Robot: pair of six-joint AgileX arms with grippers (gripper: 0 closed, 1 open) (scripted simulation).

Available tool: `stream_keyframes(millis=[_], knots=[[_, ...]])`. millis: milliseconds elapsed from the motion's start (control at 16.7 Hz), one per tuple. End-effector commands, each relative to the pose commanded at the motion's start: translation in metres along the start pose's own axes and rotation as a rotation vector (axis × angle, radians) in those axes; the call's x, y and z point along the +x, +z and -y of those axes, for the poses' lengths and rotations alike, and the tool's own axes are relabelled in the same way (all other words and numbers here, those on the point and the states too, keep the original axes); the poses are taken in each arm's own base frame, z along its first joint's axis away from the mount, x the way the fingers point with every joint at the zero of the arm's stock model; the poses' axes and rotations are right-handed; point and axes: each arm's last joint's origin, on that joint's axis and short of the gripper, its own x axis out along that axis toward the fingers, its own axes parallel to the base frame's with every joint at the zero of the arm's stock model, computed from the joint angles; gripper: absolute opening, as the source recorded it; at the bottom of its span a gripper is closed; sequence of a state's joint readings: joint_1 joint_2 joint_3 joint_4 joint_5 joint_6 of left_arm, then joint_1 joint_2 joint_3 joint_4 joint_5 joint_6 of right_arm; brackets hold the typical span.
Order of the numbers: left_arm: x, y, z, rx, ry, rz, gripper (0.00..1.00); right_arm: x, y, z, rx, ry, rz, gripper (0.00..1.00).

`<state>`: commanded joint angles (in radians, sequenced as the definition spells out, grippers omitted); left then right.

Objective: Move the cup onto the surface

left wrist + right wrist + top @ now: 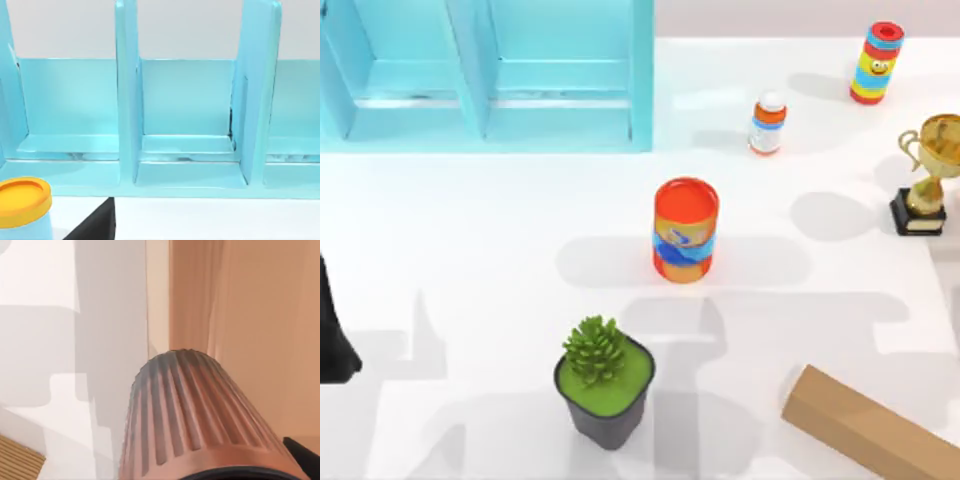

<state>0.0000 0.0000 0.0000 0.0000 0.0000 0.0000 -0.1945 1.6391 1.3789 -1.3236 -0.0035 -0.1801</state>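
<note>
Copper-brown ribbed cup hangs close under the right wrist camera, wide end nearest the lens, narrow end pointing away. Looks carried rather than resting. Judged clamped by the right claw, closed about the cup's near end, with a dark sliver of it at the lower right of the frame. Sits over the seam between the white counter and a pale tan flat surface in the right half of the frame. That is probably the landing spot, so holding high keeps the cup's base clear until it is centred there.

Seen from above: a long brown cardboard box at lower right; cannot tell whether it is that same tan surface. Centre frame, an orange-and-blue striped can, well apart from it.

Left arm parked at the left edge; cannot tell its claw's state.
</note>
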Motion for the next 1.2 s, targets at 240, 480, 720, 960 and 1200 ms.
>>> stream_keyframes(millis=[240,480,720,960,1200], knots=[[0.000,0.000,0.000,0.000,0.000,0.000,1.00,0.002,0.013,-0.067,-0.028,-0.012,-0.033,0.00],[0.000,0.000,0.000,0.000,0.000,0.000,1.00,0.005,0.001,-0.163,-0.037,-0.060,-0.057,0.00],[0.000,0.000,0.000,0.000,0.000,0.000,1.00,0.004,-0.039,-0.246,-0.019,-0.096,-0.018,0.00],[0.000,0.000,0.000,0.000,0.000,0.000,1.00,0.002,-0.075,-0.289,-0.005,-0.089,0.009,0.00],[0.000,0.000,0.000,0.000,0.000,0.000,1.00,0.002,-0.083,-0.296,-0.003,-0.085,0.007,0.00]])
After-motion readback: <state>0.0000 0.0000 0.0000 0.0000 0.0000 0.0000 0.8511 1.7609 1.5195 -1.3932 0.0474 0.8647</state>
